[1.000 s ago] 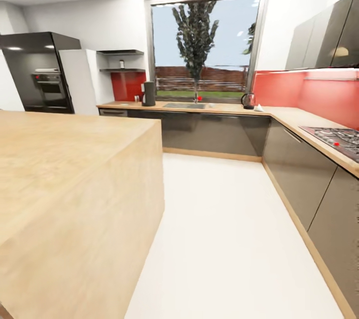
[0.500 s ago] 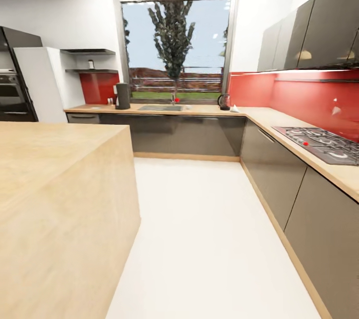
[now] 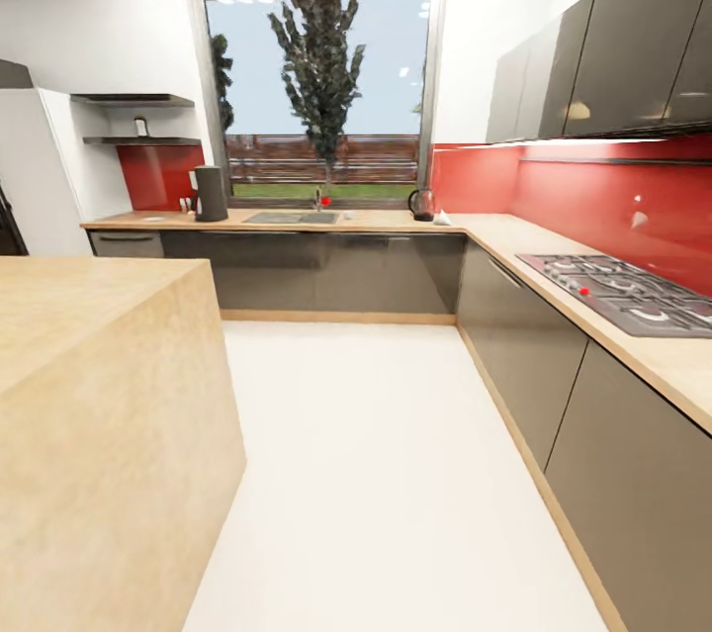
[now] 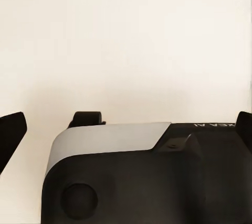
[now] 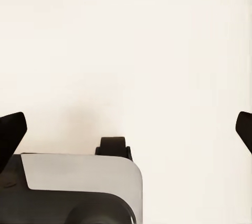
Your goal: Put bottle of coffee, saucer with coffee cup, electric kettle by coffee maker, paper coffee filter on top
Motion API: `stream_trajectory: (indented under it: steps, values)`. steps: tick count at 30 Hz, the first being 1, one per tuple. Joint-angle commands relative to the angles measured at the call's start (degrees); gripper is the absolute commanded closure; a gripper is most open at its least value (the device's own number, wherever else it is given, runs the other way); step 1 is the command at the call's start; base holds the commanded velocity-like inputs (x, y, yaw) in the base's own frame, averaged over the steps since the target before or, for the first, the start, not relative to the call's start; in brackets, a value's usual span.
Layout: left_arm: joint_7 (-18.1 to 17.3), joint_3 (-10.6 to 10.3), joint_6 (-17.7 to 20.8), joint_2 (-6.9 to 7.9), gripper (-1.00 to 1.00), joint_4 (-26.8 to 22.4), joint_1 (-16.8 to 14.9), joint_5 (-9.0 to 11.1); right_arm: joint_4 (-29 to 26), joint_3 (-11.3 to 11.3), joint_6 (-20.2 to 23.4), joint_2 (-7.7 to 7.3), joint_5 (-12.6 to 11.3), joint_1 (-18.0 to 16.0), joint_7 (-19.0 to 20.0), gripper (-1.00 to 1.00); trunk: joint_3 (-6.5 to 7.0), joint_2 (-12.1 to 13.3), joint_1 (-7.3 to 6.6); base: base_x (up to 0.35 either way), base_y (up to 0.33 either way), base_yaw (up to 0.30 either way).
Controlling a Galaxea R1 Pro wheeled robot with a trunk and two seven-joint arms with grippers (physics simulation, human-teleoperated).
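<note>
We've swung right since a sec ago; coffee maker (image 3: pixel 210 193) & electric kettle (image 3: pixel 422 205) sit far apart on the surface (image 3: pixel 396 220). Bottle of coffee (image 3: pixel 141 127), prob., is on the kitchen shelf (image 3: pixel 129 140). Both pincers spread, empty.

A gas hob (image 3: pixel 621 290) lies right; a wooden bar (image 3: pixel 89 395) stands left.

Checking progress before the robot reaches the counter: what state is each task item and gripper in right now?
coffee maker: upright on the kitchen countertop
electric kettle: upright, far along the countertop from the coffee maker
bottle of coffee: on the kitchen shelf
left gripper: open, empty
right gripper: open, empty
</note>
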Motion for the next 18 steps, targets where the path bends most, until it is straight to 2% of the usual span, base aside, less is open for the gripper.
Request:
stream_trajectory:
  steps: [1,18]
  values:
    - [0.02,0.06,-0.07,-0.01,-1.00,-0.08,0.02,0.03,0.05,0.00,-0.19,-0.01,0.02,-0.03,0.02,-1.00,-0.05,-0.02,0.03,0.316,-0.055,-0.006]
    - [0.02,0.00,-0.07,-0.01,-1.00,-0.08,0.02,0.03,0.05,0.04,-0.19,0.02,0.05,-0.04,-0.04,-1.00,-0.05,-0.02,0.03,0.325,-0.009,-0.001]
